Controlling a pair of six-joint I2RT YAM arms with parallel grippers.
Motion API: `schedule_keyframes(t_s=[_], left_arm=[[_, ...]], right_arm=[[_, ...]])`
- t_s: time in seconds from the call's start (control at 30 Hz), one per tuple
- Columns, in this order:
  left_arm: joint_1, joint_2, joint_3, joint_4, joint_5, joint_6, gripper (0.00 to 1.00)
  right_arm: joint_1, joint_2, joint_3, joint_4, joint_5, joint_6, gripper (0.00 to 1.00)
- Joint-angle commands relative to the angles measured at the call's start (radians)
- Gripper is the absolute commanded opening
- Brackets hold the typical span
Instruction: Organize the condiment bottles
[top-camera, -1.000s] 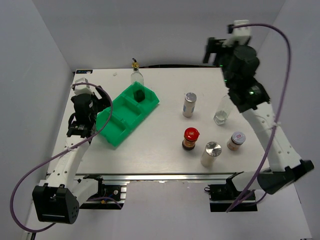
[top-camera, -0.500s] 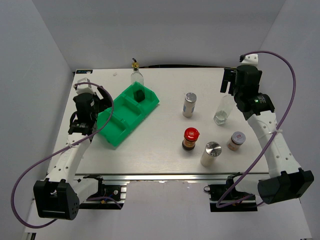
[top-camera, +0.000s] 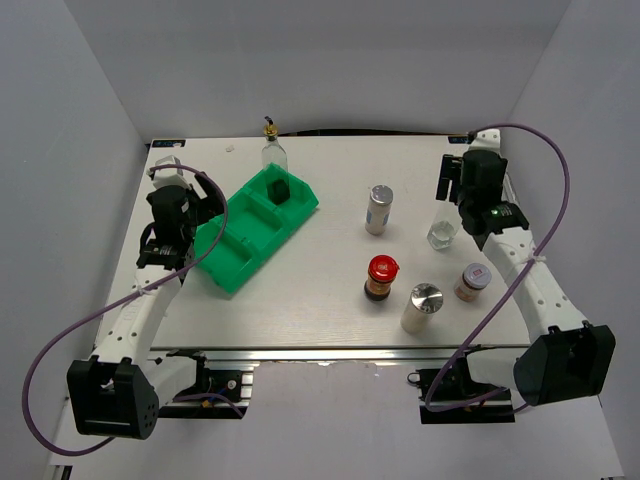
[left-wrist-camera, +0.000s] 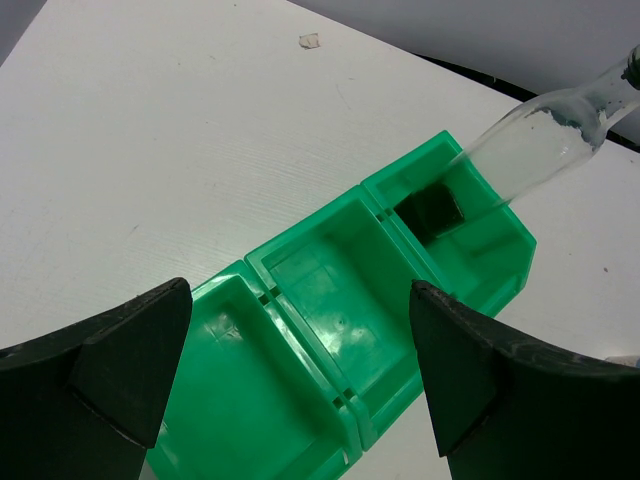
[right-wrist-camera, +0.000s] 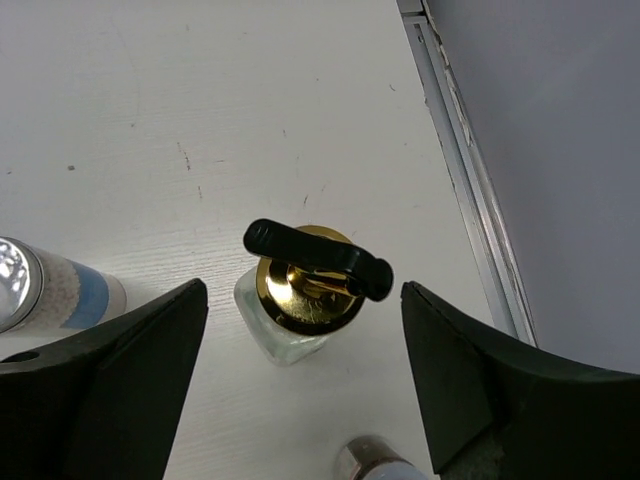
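Note:
A clear glass bottle with a gold pourer (top-camera: 440, 232) stands at the right of the table. My right gripper (top-camera: 453, 192) hovers open just above it. In the right wrist view the bottle's gold top (right-wrist-camera: 305, 295) lies between the spread fingers of that gripper (right-wrist-camera: 304, 290), untouched. A second glass bottle (top-camera: 273, 152) stands in the far compartment of the green tray (top-camera: 232, 262). It also shows in the left wrist view (left-wrist-camera: 540, 140). Two silver-capped shakers (top-camera: 378, 208) (top-camera: 422, 306), a red-lidded jar (top-camera: 381, 277) and a white-lidded jar (top-camera: 472, 281) stand mid-right. My left gripper (top-camera: 198, 212) is open and empty over the tray (left-wrist-camera: 320, 300).
The tray lies diagonally at the left, its two nearer compartments holding nothing. The table's right rail (right-wrist-camera: 470, 190) runs close beside the right bottle. One shaker (right-wrist-camera: 50, 290) stands just left of the right gripper, and another container's top (right-wrist-camera: 375, 462) shows below it.
My right arm has come down from high at the back and now sits low over the right glass bottle. My left arm has barely moved.

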Motion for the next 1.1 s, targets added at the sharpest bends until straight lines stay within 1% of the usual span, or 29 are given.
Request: schedule_keyframes(t_s=[0.0, 0.03, 0.07, 0.17, 0.2, 0.3, 0.5, 0.57, 0.7, 0.77, 0.8, 0.83, 0.9, 0.93, 1.0, 1.03, 1.07], left_arm=[[0.001, -0.003, 0.0, 0.006, 0.012, -0.007, 0.98], [0.002, -0.002, 0.002, 0.005, 0.012, -0.007, 0.98], [0.002, 0.0, 0.002, 0.005, 0.012, -0.007, 0.98], [0.002, 0.0, 0.002, 0.003, 0.01, -0.007, 0.98], [0.002, 0.0, 0.002, 0.003, 0.01, -0.005, 0.98], [0.002, 0.0, 0.002, 0.002, 0.007, -0.007, 0.98], [0.002, -0.002, 0.002, 0.0, 0.001, -0.005, 0.98], [0.002, 0.0, 0.002, 0.002, 0.001, -0.005, 0.98], [0.002, -0.002, 0.002, -0.001, -0.002, -0.005, 0.98], [0.002, -0.003, 0.002, -0.001, -0.004, -0.005, 0.98], [0.002, -0.005, 0.0, -0.001, -0.002, -0.005, 0.98], [0.002, -0.006, 0.0, 0.0, -0.004, -0.005, 0.98], [0.002, -0.006, 0.0, -0.001, -0.004, -0.004, 0.98], [0.002, -0.008, 0.0, -0.003, -0.004, -0.005, 0.98], [0.002, -0.008, 0.0, -0.001, -0.007, -0.005, 0.98], [0.002, -0.009, 0.0, -0.003, -0.007, -0.005, 0.98], [0.002, -0.009, 0.0, -0.003, -0.008, -0.004, 0.98]], right_arm=[[-0.006, -0.001, -0.056, 0.192, 0.017, -0.026, 0.81], [-0.004, -0.006, -0.07, 0.238, 0.02, -0.026, 0.8], [-0.006, -0.009, -0.084, 0.238, 0.023, -0.025, 0.8], [-0.006, -0.021, -0.134, 0.323, 0.017, -0.02, 0.76], [-0.006, -0.023, -0.148, 0.379, 0.014, -0.022, 0.76], [-0.004, -0.02, -0.176, 0.433, 0.0, -0.039, 0.74], [-0.006, -0.01, -0.213, 0.487, 0.037, -0.052, 0.65], [-0.006, -0.014, -0.231, 0.518, 0.055, -0.055, 0.58], [-0.006, -0.011, -0.234, 0.512, 0.066, -0.059, 0.55], [-0.004, -0.009, -0.236, 0.508, 0.069, -0.059, 0.5], [-0.006, -0.01, -0.239, 0.508, 0.072, -0.059, 0.47], [-0.006, -0.015, -0.242, 0.51, 0.081, -0.059, 0.33], [-0.006, -0.021, -0.245, 0.519, 0.09, -0.059, 0.21], [-0.004, -0.03, -0.24, 0.524, 0.092, -0.059, 0.13], [-0.006, -0.04, -0.22, 0.53, 0.086, -0.101, 0.05], [-0.004, -0.047, -0.187, 0.53, 0.083, -0.112, 0.0], [-0.006, -0.049, -0.168, 0.53, 0.071, -0.132, 0.0]])
